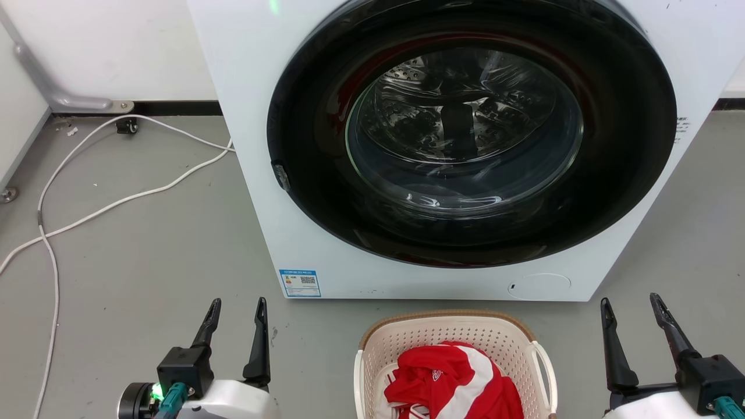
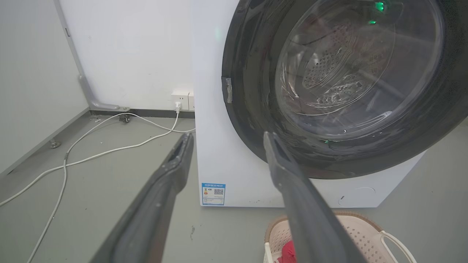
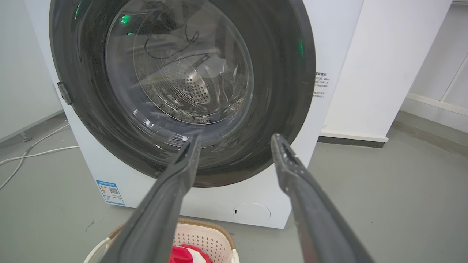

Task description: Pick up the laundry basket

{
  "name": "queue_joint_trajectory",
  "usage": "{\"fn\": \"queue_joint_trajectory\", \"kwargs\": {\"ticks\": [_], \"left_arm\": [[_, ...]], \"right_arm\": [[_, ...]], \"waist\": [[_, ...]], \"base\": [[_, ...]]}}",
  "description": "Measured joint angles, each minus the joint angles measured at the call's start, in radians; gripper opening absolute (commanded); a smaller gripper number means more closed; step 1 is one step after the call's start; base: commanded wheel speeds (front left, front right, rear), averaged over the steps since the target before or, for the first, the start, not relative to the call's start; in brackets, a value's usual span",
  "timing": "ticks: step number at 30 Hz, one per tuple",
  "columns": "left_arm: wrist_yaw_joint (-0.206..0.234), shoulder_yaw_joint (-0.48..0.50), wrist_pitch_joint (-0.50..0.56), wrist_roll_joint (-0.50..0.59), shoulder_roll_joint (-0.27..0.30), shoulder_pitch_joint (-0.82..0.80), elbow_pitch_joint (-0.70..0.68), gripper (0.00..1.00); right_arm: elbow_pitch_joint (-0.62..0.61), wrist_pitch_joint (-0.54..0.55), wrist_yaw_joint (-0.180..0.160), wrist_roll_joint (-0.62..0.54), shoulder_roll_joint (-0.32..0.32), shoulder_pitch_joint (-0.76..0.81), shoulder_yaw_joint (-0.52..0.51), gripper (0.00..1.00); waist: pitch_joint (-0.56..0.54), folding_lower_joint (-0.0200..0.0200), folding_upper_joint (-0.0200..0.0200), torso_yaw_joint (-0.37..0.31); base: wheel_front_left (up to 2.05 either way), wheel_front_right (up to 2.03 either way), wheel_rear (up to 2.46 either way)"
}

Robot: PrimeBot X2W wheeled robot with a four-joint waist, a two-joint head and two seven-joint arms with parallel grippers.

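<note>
Laundry basket [image 1: 454, 337] between left pincer [image 1: 237, 307], right pincer [image 1: 632, 305], untouched.

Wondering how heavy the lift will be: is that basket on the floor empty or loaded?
Partly loaded: the laundry basket holds crumpled red-and-white clothing, below its rim.

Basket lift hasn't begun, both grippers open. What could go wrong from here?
1. The left gripper and right gripper must each catch a thin white handle; one miss could tilt the laundry basket and spill the red garment.
2. The basket sits close to the washer; swinging forward may bump it.
</note>
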Motion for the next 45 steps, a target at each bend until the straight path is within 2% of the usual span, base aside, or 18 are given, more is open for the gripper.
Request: {"fn": "queue_joint_trajectory", "kwargs": {"ticks": [15, 28, 31, 32, 35, 45], "left_arm": [[0.013, -0.026, 0.000, 0.005, 0.000, -0.002, 0.040, 1.00], [-0.002, -0.126, 0.000, -0.029, 0.001, -0.096, 0.210, 1.00], [-0.006, -0.152, 0.000, -0.047, 0.000, -0.130, 0.257, 1.00], [-0.011, -0.180, 0.000, -0.055, 0.000, -0.169, 0.309, 1.00], [-0.015, -0.203, 0.000, -0.067, 0.000, -0.220, 0.359, 1.00], [-0.013, -0.221, 0.000, -0.100, 0.000, -0.376, 0.487, 1.00]], "right_arm": [[0.020, 0.000, 0.000, -0.010, 0.000, -0.001, -0.003, 1.00], [0.177, 0.000, 0.000, -0.059, -0.001, -0.083, -0.029, 1.00], [0.214, 0.000, 0.000, -0.076, -0.001, -0.114, -0.030, 1.00], [0.266, 0.000, 0.000, -0.092, -0.001, -0.154, -0.027, 1.00], [0.320, 0.000, 0.000, -0.097, -0.001, -0.212, -0.019, 1.00], [0.457, 0.000, 0.000, -0.140, -0.002, -0.402, -0.007, 1.00]], "waist": [[0.016, 0.0000, 0.0000, -0.002], [0.114, 0.0001, 0.0000, -0.043], [0.146, 0.0000, 0.0000, -0.055], [0.185, 0.0001, 0.0000, -0.066], [0.234, 0.0001, 0.0000, -0.075], [0.438, 0.0002, 0.0000, -0.098]], "base": [[0.00, 0.00, 0.00], [0.00, 0.00, 0.00], [0.00, 0.00, 0.00], [0.00, 0.00, 0.00], [0.00, 0.00, 0.00], [0.00, 0.00, 0.00]]}}
